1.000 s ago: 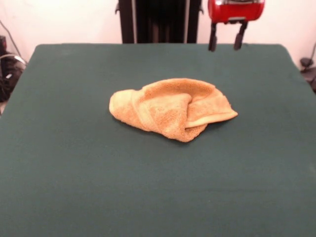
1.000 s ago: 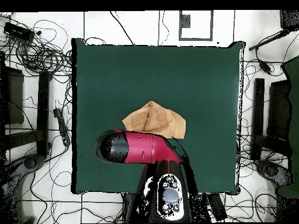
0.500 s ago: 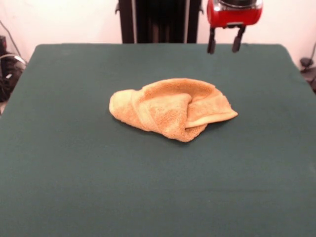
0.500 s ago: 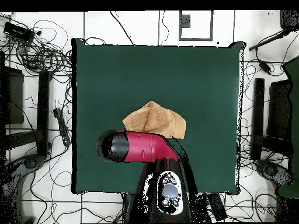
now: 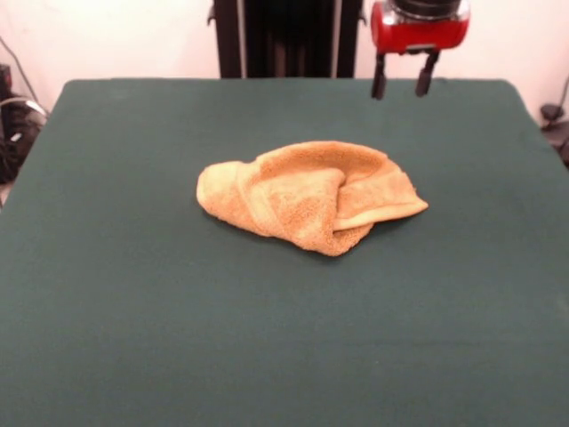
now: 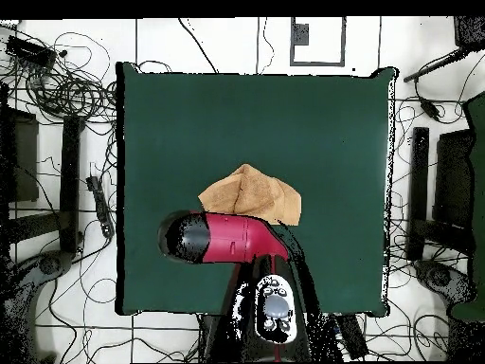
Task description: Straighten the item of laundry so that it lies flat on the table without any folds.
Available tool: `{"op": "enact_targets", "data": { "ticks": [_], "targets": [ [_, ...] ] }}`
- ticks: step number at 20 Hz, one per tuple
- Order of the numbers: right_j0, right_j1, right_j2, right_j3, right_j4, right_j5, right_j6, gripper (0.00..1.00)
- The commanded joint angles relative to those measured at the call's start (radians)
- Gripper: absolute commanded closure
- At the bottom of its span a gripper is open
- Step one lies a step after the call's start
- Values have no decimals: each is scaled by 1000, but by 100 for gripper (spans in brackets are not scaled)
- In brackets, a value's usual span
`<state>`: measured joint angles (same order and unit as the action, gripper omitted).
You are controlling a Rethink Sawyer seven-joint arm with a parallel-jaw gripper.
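Note:
The yellow-orange towel (image 5: 307, 194) lies crumpled and folded over itself near the middle of the dark green table (image 5: 133, 311). In the overhead view the towel (image 6: 248, 194) shows just beyond the red arm, partly covered by it. My gripper (image 5: 398, 87) hangs open and empty in the air above the table's far edge, up and to the right of the towel, well apart from it. In the overhead view the gripper is hidden under the arm's red head (image 6: 194, 238).
The black pedestal (image 5: 284, 36) stands behind the table's far edge. In the overhead view, cables (image 6: 66, 95) and black stands (image 6: 417, 190) surround the table (image 6: 332, 123) on the floor.
The gripper has drifted slightly left and a little lower over the far edge. The towel has not moved.

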<state>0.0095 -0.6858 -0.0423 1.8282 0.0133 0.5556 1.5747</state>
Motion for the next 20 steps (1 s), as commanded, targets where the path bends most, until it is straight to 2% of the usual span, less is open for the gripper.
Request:
{"op": "enact_targets", "data": {
  "ticks": [1, 8, 20],
  "targets": [
    [-12, 113, 80, 8, 14, -57, 151, 0],
    [-13, 185, 76, 1, 11, -132, 166, 0],
    [-9, 192, 74, 11, 12, -173, 162, 0]
  ]
}}
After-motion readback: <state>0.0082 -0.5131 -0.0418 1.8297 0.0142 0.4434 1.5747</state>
